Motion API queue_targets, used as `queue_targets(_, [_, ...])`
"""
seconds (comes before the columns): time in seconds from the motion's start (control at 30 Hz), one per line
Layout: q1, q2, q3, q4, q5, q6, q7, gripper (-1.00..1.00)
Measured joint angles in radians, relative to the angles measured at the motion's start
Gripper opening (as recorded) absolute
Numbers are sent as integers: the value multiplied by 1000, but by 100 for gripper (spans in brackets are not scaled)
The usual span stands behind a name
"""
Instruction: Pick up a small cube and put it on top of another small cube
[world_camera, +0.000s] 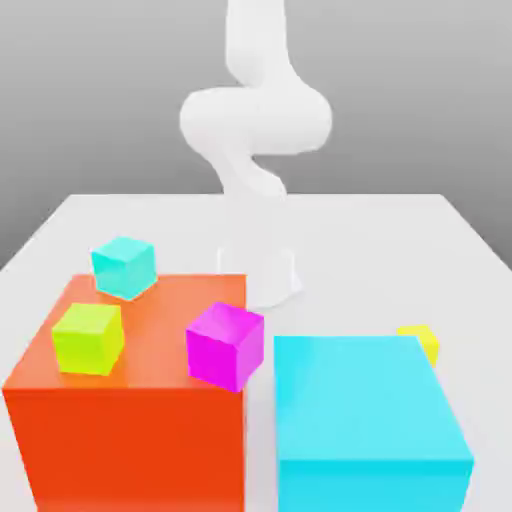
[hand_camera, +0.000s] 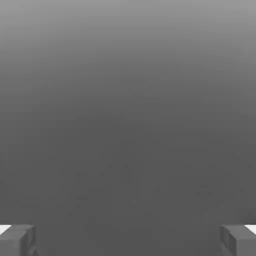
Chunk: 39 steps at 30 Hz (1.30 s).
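Note:
In the exterior view, three small cubes sit around the top of a big orange block (world_camera: 150, 400): a cyan cube (world_camera: 123, 267) at its far edge, a lime cube (world_camera: 88, 338) on its left part, and a magenta cube (world_camera: 225, 345) at its right edge. A small yellow cube (world_camera: 418, 342) peeks out behind a big cyan block (world_camera: 365, 420). The white arm (world_camera: 255, 120) rises from its base past the picture's top. In the hand view my gripper (hand_camera: 128, 242) is open, its fingertips (hand_camera: 17, 240) far apart, with plain grey between them.
The two big blocks stand side by side at the front of the white table (world_camera: 400, 240), with a narrow gap between them. The arm's base (world_camera: 262, 270) stands just behind the orange block.

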Motion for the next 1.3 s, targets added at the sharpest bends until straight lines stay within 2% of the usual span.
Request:
queue_targets(0.57, [532, 595, 170, -501, 37, 459, -696, 0])
queue_targets(0.63, [578, 704, 207, -535, 5, 538, -738, 0])
queue_targets(0.77, [644, 864, 113, -523, -128, 663, -663, 0])
queue_targets(0.83, [706, 937, 43, -511, -159, 723, -641, 0])
queue_targets(0.87, [728, 970, 17, -505, -171, 750, -632, -100])
queue_targets(1.1, [736, 977, 8, -504, -175, 755, -629, -100])
queue_targets(1.3, [686, 786, 97, -540, -35, 600, -731, -100])
